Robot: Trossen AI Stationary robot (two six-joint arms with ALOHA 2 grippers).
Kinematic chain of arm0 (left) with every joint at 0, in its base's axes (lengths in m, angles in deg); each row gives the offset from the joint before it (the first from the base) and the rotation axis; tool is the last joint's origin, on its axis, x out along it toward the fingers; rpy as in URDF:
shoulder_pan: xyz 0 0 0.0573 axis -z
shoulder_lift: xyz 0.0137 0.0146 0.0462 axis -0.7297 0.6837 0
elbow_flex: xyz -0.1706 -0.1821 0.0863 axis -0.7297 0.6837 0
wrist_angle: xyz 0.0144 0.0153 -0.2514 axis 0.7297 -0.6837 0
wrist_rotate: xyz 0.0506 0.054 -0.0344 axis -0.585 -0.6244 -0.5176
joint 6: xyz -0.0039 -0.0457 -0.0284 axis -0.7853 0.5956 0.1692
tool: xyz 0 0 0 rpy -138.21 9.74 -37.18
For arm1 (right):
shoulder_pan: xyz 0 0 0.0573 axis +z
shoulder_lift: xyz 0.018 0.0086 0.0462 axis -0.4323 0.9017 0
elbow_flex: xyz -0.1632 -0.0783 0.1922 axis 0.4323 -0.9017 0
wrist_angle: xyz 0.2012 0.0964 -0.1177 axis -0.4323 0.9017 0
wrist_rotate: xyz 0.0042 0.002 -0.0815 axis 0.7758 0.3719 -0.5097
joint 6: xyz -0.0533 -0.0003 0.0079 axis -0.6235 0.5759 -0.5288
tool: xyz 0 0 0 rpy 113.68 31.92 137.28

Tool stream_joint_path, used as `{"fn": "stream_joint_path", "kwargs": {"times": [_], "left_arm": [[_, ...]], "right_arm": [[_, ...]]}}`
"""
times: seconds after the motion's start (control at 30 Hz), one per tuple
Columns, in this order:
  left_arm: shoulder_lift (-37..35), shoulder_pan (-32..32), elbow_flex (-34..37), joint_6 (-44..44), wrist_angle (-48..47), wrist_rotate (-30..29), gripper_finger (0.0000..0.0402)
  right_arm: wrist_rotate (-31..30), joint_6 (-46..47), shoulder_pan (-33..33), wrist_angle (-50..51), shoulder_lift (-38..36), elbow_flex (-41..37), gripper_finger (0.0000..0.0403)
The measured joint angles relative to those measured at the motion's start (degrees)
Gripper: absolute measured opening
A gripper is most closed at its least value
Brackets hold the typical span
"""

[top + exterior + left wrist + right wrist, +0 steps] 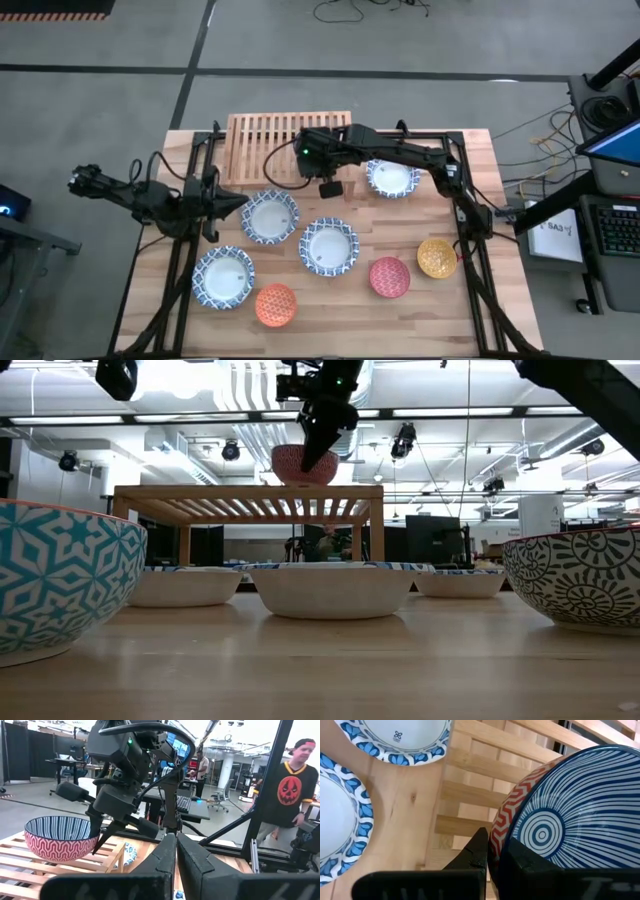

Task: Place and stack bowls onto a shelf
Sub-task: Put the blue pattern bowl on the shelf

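A small red bowl [61, 839] with a blue-striped inside sits upright, mouth up, on the slatted top of the shelf [262, 146], near the shelf's front right corner; being round, it has no long axis. The right gripper [102, 837] pinches its rim, one finger inside and one outside, with the right arm reaching from the table's 3 o'clock side toward 12 o'clock. The left gripper [238, 205] waits at about 9 o'clock with its fingers pressed together, pointing toward the centre. On the wooden table [470, 150] stand four wide blue-patterned bowls, one [393, 178] beside the shelf and three in the middle, plus orange, red and yellow small bowls toward 6 o'clock. A person [292, 787] stands beyond the table among desks.
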Motion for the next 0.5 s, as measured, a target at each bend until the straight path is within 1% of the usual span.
{"fn": "stream_joint_path", "kwargs": {"times": [0.5], "left_arm": [[0.2,0.0,0.0,-0.1,0.0,-0.1,0.0]], "right_arm": [[0.0,1.6,0.0,0.2,0.0,0.0,0.0013]]}}
